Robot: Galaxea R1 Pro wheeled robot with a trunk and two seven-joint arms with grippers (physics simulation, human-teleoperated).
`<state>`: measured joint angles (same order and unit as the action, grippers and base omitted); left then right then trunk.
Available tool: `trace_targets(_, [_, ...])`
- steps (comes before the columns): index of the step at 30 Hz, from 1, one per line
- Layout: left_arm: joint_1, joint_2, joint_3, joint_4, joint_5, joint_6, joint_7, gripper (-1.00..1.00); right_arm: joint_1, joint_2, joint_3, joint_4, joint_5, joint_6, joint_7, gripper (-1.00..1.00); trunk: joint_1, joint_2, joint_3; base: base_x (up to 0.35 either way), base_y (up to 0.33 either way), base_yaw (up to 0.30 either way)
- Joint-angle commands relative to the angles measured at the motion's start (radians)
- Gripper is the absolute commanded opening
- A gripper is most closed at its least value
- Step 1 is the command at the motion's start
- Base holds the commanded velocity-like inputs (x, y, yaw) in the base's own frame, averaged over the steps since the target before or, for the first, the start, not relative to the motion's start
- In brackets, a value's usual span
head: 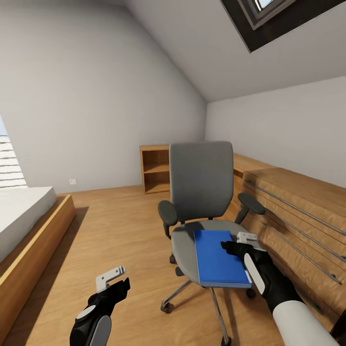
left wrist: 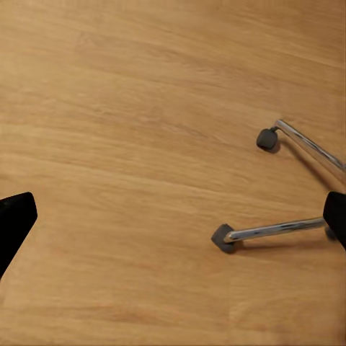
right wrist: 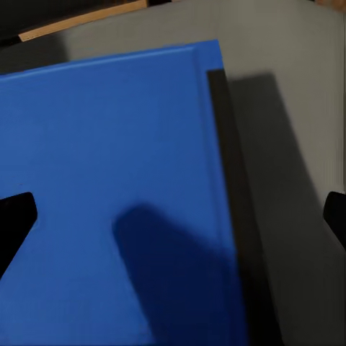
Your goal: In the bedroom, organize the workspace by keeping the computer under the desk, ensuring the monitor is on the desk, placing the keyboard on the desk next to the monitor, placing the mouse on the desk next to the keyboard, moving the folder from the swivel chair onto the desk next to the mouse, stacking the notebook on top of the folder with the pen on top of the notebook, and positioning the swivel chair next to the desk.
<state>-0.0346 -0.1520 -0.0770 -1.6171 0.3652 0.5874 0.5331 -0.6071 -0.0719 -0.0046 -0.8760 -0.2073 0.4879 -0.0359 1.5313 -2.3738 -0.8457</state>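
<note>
The grey swivel chair stands mid-room on the wood floor, its back toward the far wall. The bright blue folder lies flat on the seat. My right gripper hovers open just above the folder's right edge. In the right wrist view the folder and grey seat lie between the spread fingertips, which hold nothing. My left gripper hangs open low at the chair's left, over bare floor. In the left wrist view the chair's chrome legs and castors show between its fingertips.
A low light-wood cabinet runs along the right wall, close behind the chair. An open wooden shelf stands at the far wall. A bed with a wood frame lies at the left. Open wood floor spreads between bed and chair.
</note>
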Motion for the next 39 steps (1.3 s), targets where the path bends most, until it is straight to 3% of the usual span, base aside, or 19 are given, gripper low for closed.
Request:
trace_targets(1, [-0.001,0.000,-0.001,-0.001,0.011,0.002,0.010,1.00,0.000,0.000,0.000,-0.001,-0.009,0.005,-0.004,1.00,-0.004,0.007,0.002,0.000,0.000,0.000])
trace_targets(11, [-0.001,0.000,-0.001,-0.001,0.011,0.002,0.010,1.00,0.000,0.000,0.000,-0.001,-0.009,0.005,-0.004,1.00,-0.042,0.077,0.033,0.000,0.000,0.000])
trace_targets(39, [-0.001,0.000,-0.002,-0.001,0.011,0.002,0.010,1.00,0.003,0.001,0.002,-0.011,-0.011,-0.031,-0.001,1.00,-0.042,0.077,0.033,0.036,0.000,0.000])
